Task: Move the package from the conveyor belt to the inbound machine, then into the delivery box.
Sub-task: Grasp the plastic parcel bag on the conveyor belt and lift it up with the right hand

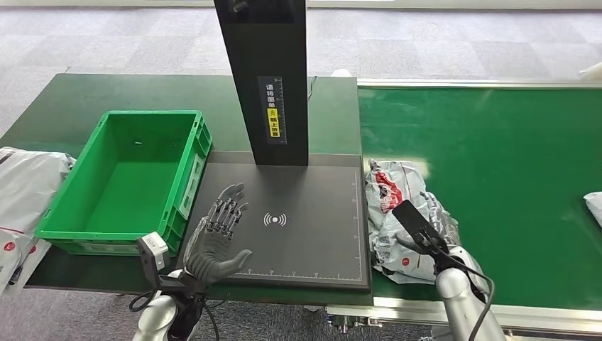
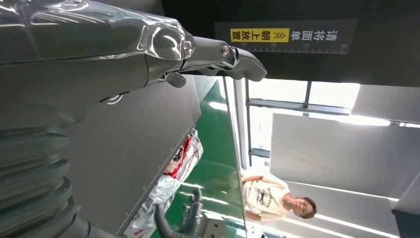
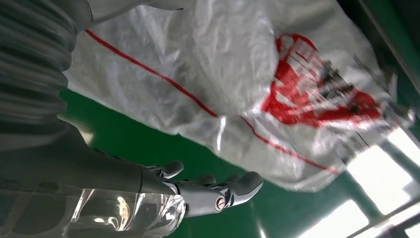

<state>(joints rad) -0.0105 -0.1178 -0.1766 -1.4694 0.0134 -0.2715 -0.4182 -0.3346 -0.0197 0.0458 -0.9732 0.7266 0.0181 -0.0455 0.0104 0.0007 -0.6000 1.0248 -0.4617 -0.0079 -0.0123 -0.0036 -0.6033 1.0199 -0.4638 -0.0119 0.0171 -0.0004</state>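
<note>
Package [image 1: 397,213] lain at conveyor belt [image 1: 497,177] edge, against inbound machine [image 1: 298,220]. Right hand [image 1: 426,234] spread over it, nothing gripped. Left hand [image 1: 216,238] spread above machine plate. Person [image 2: 272,198] seen in left wrist view.

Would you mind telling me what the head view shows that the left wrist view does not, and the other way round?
Head view alone: the empty green plastic crate beside the black inbound machine platform, and more grey packages at the table's left edge. Left wrist view alone: a person in a pale T-shirt standing beyond the belt. Both: the open left hand over the platform, the crumpled grey-and-red plastic package on the green conveyor belt, and the right hand by it.
</note>
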